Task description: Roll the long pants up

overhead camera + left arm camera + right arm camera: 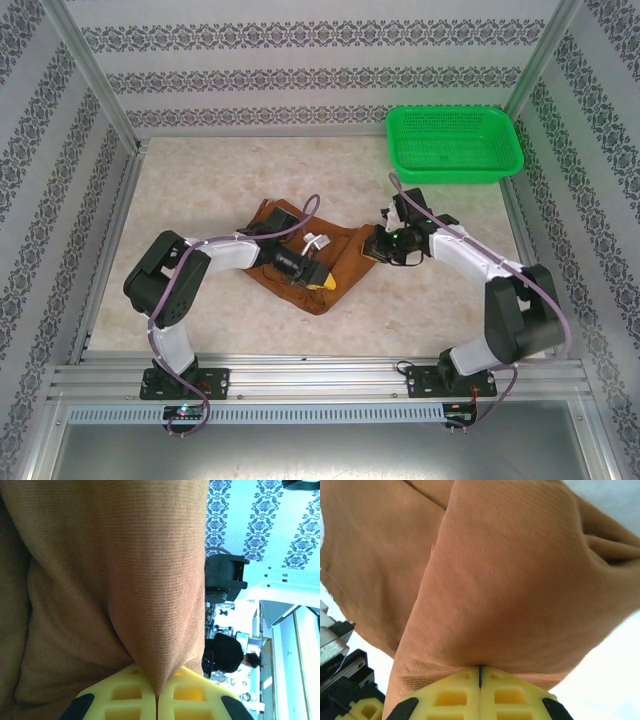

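**Top external.** A pale, marbled surface sits inside a metal frame. The walls behind it carry striped, flower-patterned wallpaper. A green basket stands at the far right corner. The long pants lie bunched in the middle of the surface, well apart from the basket. The left arm is folded at the elbow and reaches rightward, low over the cloth, with the left claw at the garment's near edge. The right arm stretches leftward from its base, with the right claw at the garment's right edge.

**Left wrist.** The left claw has its yellow fingers pressed together on a pinched fold of the long pants, which rises from the tips. To the right are the same wallpaper and a person in dark clothes in the room beyond.

**Right wrist.** The right claw is closed, and the fingers meet on a gathered ridge of the long pants.
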{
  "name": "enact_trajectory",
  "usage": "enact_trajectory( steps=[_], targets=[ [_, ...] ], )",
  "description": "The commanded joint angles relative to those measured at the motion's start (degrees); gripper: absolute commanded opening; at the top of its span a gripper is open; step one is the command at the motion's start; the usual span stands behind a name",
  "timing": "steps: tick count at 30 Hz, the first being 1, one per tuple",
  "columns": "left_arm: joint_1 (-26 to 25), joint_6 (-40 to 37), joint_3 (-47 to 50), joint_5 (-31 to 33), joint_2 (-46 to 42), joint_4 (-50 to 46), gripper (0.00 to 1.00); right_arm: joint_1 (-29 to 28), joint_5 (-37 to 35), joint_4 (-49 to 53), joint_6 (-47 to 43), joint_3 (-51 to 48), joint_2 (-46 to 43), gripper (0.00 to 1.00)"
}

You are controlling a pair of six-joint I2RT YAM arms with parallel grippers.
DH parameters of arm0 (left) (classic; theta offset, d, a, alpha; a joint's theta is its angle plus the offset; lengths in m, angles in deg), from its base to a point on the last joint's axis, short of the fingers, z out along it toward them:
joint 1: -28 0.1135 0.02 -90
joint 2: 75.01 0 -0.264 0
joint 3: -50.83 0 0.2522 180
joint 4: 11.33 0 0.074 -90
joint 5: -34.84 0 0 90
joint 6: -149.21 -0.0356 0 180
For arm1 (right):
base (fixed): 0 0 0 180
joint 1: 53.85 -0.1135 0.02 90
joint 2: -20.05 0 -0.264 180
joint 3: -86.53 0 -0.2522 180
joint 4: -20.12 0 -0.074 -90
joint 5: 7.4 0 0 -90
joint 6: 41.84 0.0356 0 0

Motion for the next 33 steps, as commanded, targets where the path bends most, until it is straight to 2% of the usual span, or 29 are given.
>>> enact_trajectory(
  steps=[1, 3, 6, 8, 12, 15, 18, 22, 24, 25, 26, 29, 33],
  targets=[
    [0.55, -3.02, -0.91, -2.03, 1.13, -2.85, 0.00, -2.04, 1.51, -2.72, 0.39, 3.84, 4.22, 0.00],
    [0.61, -5.11, -1.35, -1.23, 1.86, -5.03, 0.07, -3.13, 1.41, -2.58, 0.32, 6.09, 7.41, 0.00],
    [0.61, -11.30, -3.62, 1.75, 2.64, -13.60, 0.26, -4.63, 1.57, -2.44, 0.10, 9.31, 11.44, 0.00],
    [0.61, -14.01, -4.95, 5.42, 1.74, -18.05, 0.31, -5.28, 1.88, -2.15, -0.23, 11.26, 14.56, 0.00],
    [0.67, -20.55, -9.58, 19.03, -2.28, -29.89, 0.36, -5.91, 3.15, -1.42, -0.17, 14.50, 21.43, 0.00],
    [0.61, -20.68, -12.10, 30.90, -6.85, -34.38, 0.38, -6.08, 3.78, -1.62, 0.26, 15.63, 24.70, 0.00],
    [0.61, -19.75, -13.61, 37.49, -10.01, -36.16, 0.41, -6.26, 4.51, -2.39, 0.87, 15.83, 26.14, 0.00],
    [-0.01, -17.98, -15.08, 39.19, -9.73, -36.86, 0.42, -6.78, 4.26, -2.40, 1.06, 16.18, 27.00, 0.00],
    [-2.02, -16.96, -16.94, 43.89, -10.65, -37.37, 0.39, -6.96, 4.14, -2.07, 1.09, 16.48, 27.59, 0.00],
    [-3.07, -17.18, -17.97, 43.94, -11.04, -37.45, 0.38, -6.94, 4.35, -1.97, 1.07, 16.58, 27.85, 0.00],
    [-4.32, -17.10, -19.30, 43.55, -11.05, -37.43, 0.36, -6.96, 4.57, -1.86, 0.99, 16.62, 28.10, 0.00],
    [-7.46, -14.74, -21.29, 36.65, -8.33, -33.30, 0.31, -6.96, 4.41, -1.67, 0.93, 16.70, 28.61, 0.00],
    [-11.08, -12.81, -23.78, 33.75, -1.79, -29.10, 0.25, -6.96, 4.13, -1.41, 1.00, 16.74, 28.77, 0.00]
  ],
)
